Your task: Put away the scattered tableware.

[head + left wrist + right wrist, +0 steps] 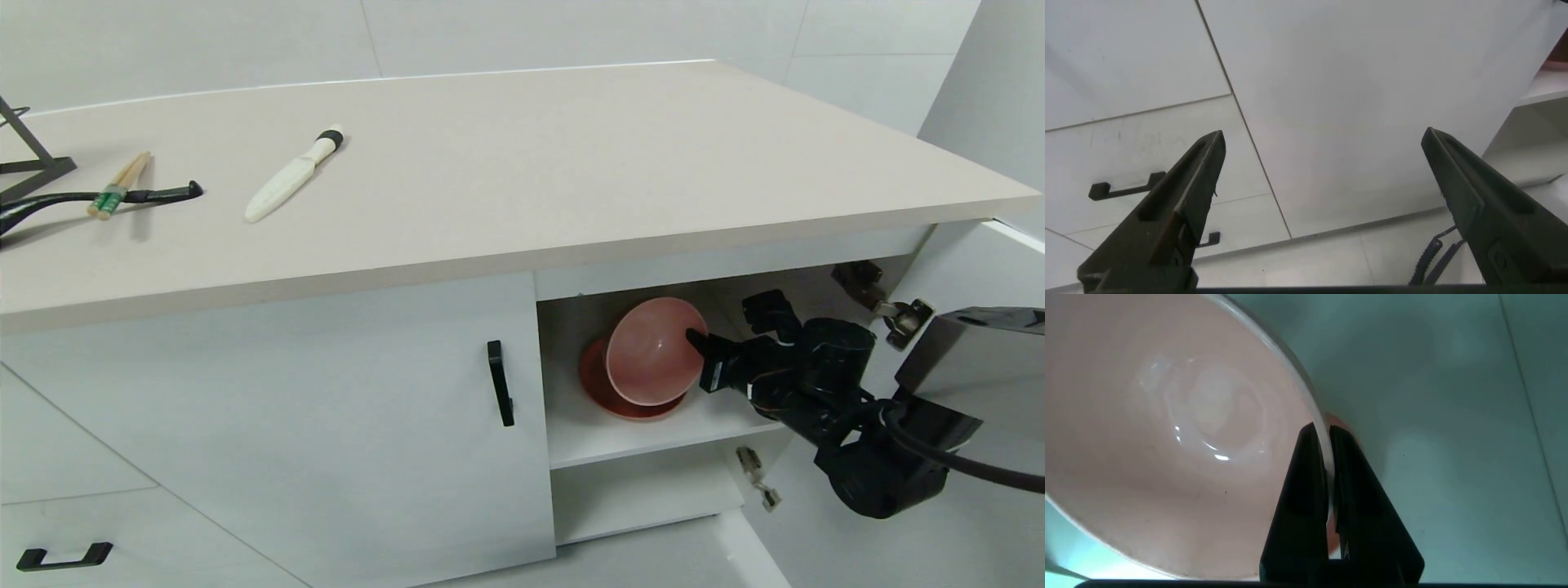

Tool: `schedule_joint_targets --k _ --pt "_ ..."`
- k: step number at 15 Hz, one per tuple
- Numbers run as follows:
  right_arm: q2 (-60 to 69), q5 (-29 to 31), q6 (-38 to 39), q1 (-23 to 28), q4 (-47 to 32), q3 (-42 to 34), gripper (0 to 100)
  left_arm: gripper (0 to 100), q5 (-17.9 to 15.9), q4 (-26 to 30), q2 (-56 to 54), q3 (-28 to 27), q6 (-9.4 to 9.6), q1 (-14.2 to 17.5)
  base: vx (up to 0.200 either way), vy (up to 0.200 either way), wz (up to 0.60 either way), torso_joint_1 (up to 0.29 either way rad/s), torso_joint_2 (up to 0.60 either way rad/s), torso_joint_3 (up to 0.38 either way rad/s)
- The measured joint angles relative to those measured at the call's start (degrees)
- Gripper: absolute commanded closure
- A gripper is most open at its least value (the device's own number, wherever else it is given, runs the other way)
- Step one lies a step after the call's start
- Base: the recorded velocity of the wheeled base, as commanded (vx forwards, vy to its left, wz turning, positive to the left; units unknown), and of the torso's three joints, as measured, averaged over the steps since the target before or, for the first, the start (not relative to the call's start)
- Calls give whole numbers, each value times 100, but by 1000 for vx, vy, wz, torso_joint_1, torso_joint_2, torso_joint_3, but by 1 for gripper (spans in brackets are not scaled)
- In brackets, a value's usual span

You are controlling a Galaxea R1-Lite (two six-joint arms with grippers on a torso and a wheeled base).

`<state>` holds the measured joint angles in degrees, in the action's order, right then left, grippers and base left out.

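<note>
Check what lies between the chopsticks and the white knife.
Head view: the end of a black utensil juts past the chopsticks toward the white knife; otherwise bare countertop.

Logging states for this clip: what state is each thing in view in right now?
pink bowl: tilted on edge
red plate: flat on shelf
right gripper: shut on pink bowl's rim
left gripper: open, empty
left cabinet door: shut
knife: lying on countertop
chopsticks: lying on countertop

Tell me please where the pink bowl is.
Head view, right side: the pink bowl is tilted over the red plate on the open cabinet's shelf, rim held by the right tool.
</note>
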<state>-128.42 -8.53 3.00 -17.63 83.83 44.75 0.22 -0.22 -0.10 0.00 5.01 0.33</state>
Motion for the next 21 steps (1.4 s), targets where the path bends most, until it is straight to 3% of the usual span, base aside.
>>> schedule_joint_targets --k 5,17,18,21 --pt "-229 51 -401 7 260 -11 100 0 2 -2 0 0 -9 0 0 0 0 0 0 0" --pt "-524 49 -412 43 521 -52 100 0 2 0 0 -2 7 0 0 0 0 0 0 0" --pt "-524 49 -412 43 518 -57 0 0 2 -2 0 -2 7 0 0 0 0 0 0 0" --pt "-527 46 -411 38 521 -71 0 0 0 -2 2 -2 7 0 0 0 0 0 0 0"
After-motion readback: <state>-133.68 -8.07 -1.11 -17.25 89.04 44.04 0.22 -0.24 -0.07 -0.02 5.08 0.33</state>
